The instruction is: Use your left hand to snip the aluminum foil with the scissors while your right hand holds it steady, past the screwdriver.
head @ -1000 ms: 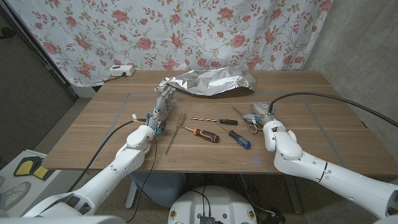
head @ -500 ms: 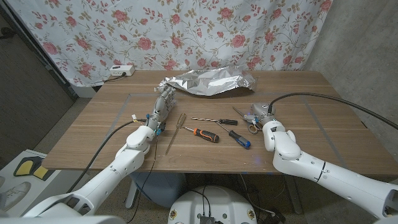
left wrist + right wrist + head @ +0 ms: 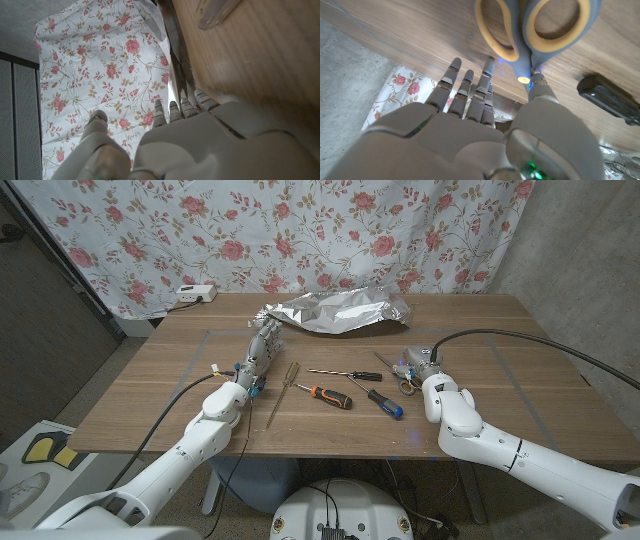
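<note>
While both arms reach in from the near corners, the aluminum foil (image 3: 336, 310) lies as one crumpled sheet at the table's (image 3: 520, 405) far edge, centre; everything else I place from it.

Counts, L to R: 1 white power strip (image 3: 196, 294) on the far L corner, well L of the foil. 1 left hand (image 3: 262, 348) just in front of the foil's L end, fingers straight, pressed together, fingertips at or touching the foil's corner; can't tell which. It holds nothing. 1 thin wooden-looking stick tool (image 3: 282, 392) nearer than the foil, beside the L forearm. 3 screwdrivers: a slim one w/ dark handle (image 3: 345, 375), an orange-and-black one (image 3: 322, 393), a blue-and-black one (image 3: 384, 402), all in front of the foil, mid-table, the blue-and-black one's tip right at the slim one. 1 pair of scissors (image 3: 397, 373) in front of the foil's R end, grey handles w/ yellow lining, flat on the wood. 1 right hand (image 3: 417, 363) at the scissors' handles; wrist view shows fingers (image 3: 470, 90) straight, close together, thumb tip at the handle pivot area, nothing gripped.

Room: bare wood R of the foil out to the R edge, also a wide bare strip along the near edge. The floral curtain (image 3: 300, 230) hangs right behind the foil.
</note>
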Robot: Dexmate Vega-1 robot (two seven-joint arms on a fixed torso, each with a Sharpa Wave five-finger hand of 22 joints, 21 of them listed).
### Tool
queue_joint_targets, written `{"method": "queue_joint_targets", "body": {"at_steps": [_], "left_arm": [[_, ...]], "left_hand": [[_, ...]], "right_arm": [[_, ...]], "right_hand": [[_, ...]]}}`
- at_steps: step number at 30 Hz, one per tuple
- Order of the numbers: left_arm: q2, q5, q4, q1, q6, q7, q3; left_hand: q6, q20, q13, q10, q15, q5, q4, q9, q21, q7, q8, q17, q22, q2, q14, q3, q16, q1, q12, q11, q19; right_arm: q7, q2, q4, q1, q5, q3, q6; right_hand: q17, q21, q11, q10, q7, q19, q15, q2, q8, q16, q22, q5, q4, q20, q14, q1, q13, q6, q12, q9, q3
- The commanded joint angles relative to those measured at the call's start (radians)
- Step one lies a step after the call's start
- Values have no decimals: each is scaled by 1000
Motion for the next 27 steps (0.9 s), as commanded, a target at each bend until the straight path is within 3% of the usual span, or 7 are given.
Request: {"method": "queue_joint_targets", "body": {"at_steps": [1,27], "left_arm": [[1,-2,-2,0,-1,-2,-2],[-9,-13,20,3,-12,-12,-4]], "left_hand": [[4,3,3,2,-1,3,2,3,0,10,2,5,6,3,-3,-3,4,10,2,-4,-1],[4,3,3,2,-1,3,3,3,0,12,1,6,6,5,-4,-6,4,10,2,-4,-2]], "right_arm": [[4,0,-1,-6,6,6,21],[-1,14,15,-9,19,2,65]], "right_hand": [[6,-1,-11,8,-5,4,-87,3,-3,9,2,4,-1,-6,12,14,5,9,9,3,4],[15,-1,-28,44,-20,-3,-102,16,-10,12,5,6,-1,-10,16,39,28,10,44,4,3]]}}
